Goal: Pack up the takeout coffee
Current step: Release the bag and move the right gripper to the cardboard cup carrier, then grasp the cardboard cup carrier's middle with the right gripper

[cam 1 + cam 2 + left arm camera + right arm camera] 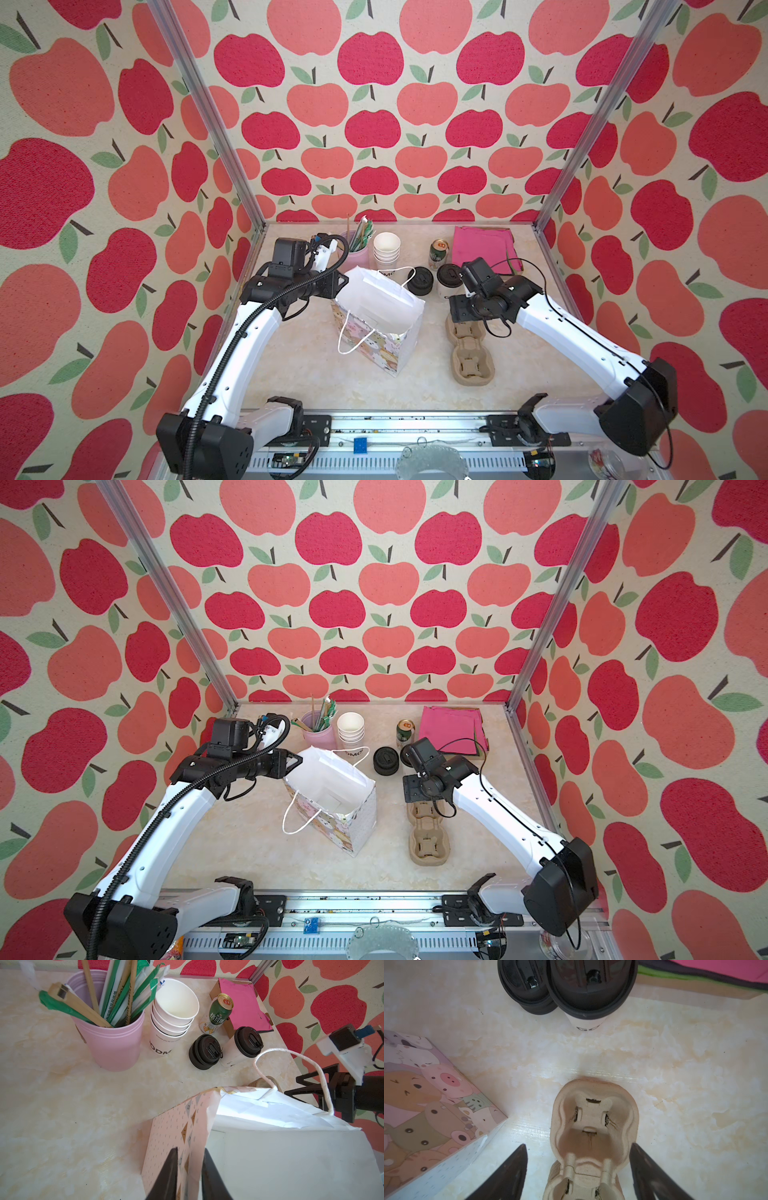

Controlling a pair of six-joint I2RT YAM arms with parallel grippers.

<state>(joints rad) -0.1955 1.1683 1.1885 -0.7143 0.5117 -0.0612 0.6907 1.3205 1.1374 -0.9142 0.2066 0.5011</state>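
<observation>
The takeout coffee, a white paper cup with a black sip lid, stands at the back right of the table; both wrist views show it. My right gripper hangs open just in front of it, its fingers either side of a brown pulp cup carrier. A paper bag with cartoon animals stands open mid-table. My left gripper is pinched on its left side wall, one finger outside and one inside.
A stack of black lids sits just left of the coffee. Behind are stacked lidless white cups, a pink tumbler of straws and stirrers, a green-and-gold can and pink napkins. Apple-print walls enclose the table.
</observation>
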